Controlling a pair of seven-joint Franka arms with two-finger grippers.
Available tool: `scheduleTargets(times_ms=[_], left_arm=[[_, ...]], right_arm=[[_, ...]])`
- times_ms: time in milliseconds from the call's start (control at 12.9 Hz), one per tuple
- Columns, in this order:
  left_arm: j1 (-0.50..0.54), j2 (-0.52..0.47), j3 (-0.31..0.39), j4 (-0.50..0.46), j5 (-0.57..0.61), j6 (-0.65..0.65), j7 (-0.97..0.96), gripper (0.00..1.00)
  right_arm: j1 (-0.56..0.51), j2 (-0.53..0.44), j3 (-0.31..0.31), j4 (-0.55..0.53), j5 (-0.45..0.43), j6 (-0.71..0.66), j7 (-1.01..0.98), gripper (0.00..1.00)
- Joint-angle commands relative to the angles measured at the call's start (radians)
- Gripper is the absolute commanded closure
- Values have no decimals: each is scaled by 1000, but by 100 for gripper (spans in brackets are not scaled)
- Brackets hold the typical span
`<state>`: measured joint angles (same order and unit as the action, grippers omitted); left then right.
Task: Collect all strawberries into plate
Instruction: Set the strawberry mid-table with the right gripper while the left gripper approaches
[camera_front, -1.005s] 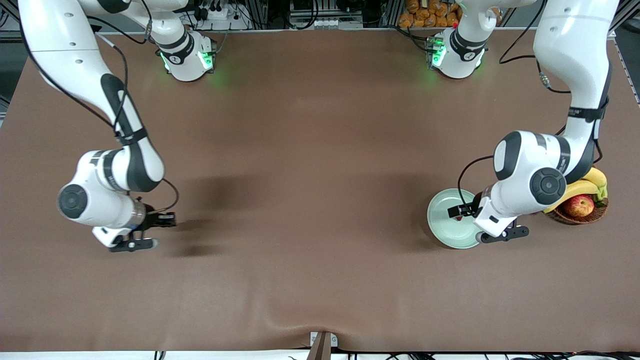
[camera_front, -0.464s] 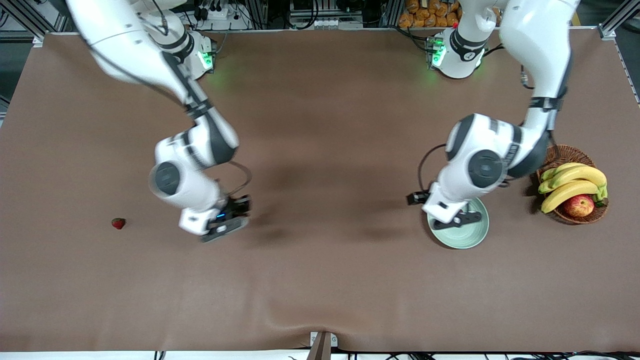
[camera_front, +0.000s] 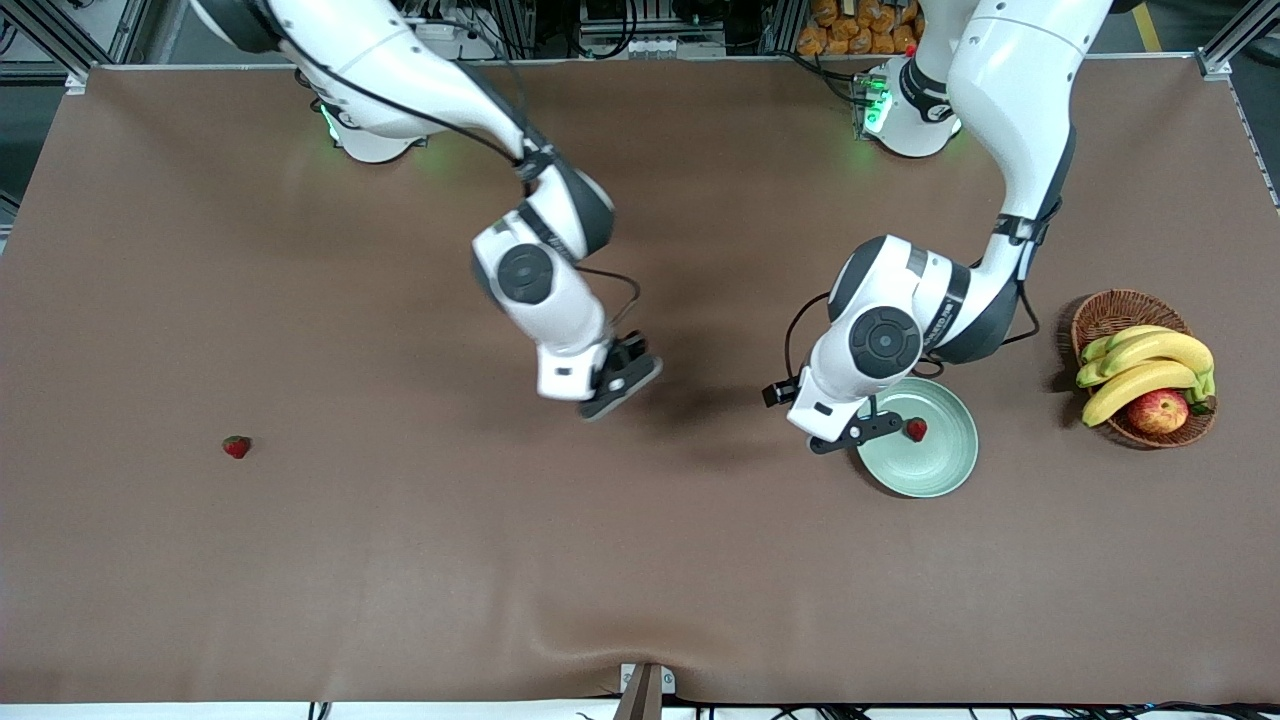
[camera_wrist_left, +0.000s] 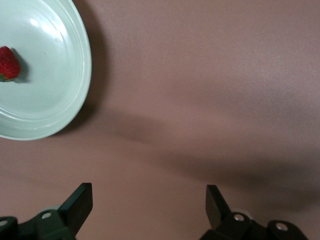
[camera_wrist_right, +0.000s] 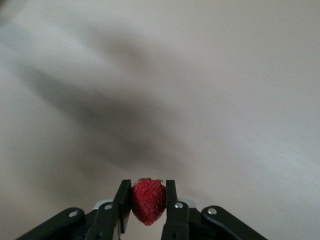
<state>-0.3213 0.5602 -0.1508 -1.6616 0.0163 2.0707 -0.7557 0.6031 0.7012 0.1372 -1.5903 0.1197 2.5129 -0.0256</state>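
1. Three strawberries are in your pictures, but you never see all three in one view.
2. One strawberry (camera_front: 916, 429) lies in the plate (camera_front: 935, 475), near the middle. In the left wrist view the picture edge cuts part of it off.
3. A second strawberry (camera_front: 236, 446) sits alone on the brown table (camera_front: 400, 560), toward the right arm's end, well apart from everything else.
4. The third strawberry (camera_wrist_right: 148, 201) is pinched between the fingers of the right gripper (camera_wrist_right: 148, 207). You only see it in the right wrist view. In the front view the right gripper (camera_front: 622, 380) hides it.
5. The right gripper hangs over bare table near the middle, between the lone berry and the plate. The table under it looks smeared, so you cannot make out more there.
6. The left gripper (camera_front: 850, 432) is well above the table at the plate's edge on the right arm's side. Its fingers (camera_wrist_left: 80, 202) are spread wide and hold nothing.
7. The left arm covers part of the plate's rim in the front view.
8. A basket (camera_front: 1115, 312) with bananas (camera_front: 1145, 362) and an apple (camera_front: 1158, 411) stands at the left arm's end of the table, beside the plate.
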Motion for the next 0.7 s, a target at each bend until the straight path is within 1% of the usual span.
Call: scheduleTargets(times_ms=[0, 77, 155, 309, 387, 618], left_arm=[[-7, 21, 7, 28, -15, -6, -24, 0], [-5, 21, 7, 28, -16, -6, -24, 0], [-5, 21, 7, 28, -16, -6, -24, 0], [-7, 23, 7, 28, -18, -3, -24, 0], [-1, 23, 7, 29, -18, -3, -19, 0], [-7, 27, 8, 43, -68, -3, -22, 0]], right_arm=[[53, 115, -10, 107, 9, 61, -4, 100], [66, 135, -10, 121, 6, 64, -5, 100], [70, 149, -11, 130, 3, 66, -14, 86], [75, 167, -13, 142, -3, 67, -19, 24], [76, 169, -13, 142, -5, 67, -19, 0], [66, 143, -16, 136, -20, 64, -17, 0]])
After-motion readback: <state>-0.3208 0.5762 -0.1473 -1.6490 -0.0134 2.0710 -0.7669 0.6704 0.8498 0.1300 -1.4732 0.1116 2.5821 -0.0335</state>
